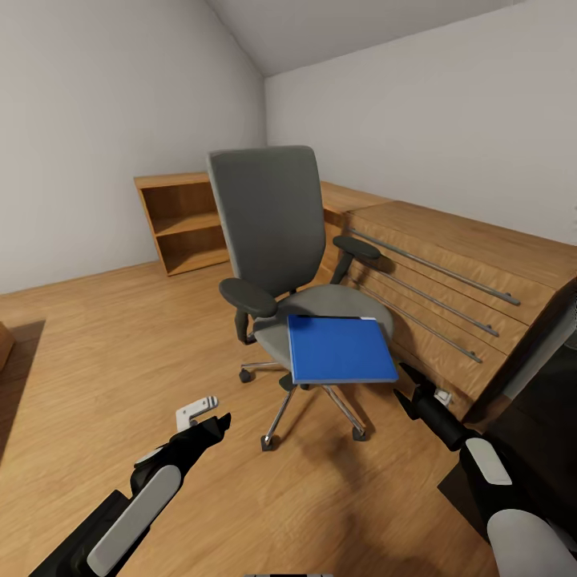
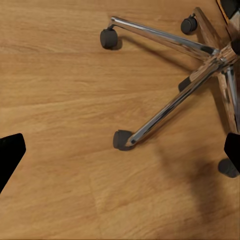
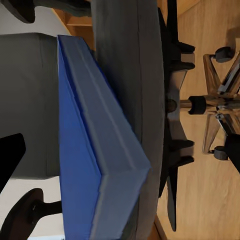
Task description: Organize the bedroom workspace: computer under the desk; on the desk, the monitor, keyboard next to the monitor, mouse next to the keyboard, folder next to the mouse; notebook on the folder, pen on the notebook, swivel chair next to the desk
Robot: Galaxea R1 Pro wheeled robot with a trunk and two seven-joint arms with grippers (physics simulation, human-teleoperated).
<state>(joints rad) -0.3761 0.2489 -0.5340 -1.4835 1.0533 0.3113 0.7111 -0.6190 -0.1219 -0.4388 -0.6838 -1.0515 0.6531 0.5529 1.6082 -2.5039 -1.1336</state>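
Folder (image 1: 342, 350) lying flat on the swivel chair (image 1: 276, 240) seat, overhanging its front edge; right gripper (image 1: 410, 394) is lining up, jaws wide, probably for that edge, while left gripper (image 1: 210, 423) is hanging spread above the floor (image 1: 96, 353).

The folder (image 1: 342, 349) was blue, the chair (image 1: 272, 224) grey with a chrome base, the floor (image 1: 104, 336) and shelf (image 1: 183, 220) wood-brown.

1 swivel chair (image 1: 276, 240), 1 blue folder (image 1: 340, 350), 1 bookshelf (image 1: 183, 220), 2 grippers: left (image 1: 210, 422), right (image 1: 407, 391).
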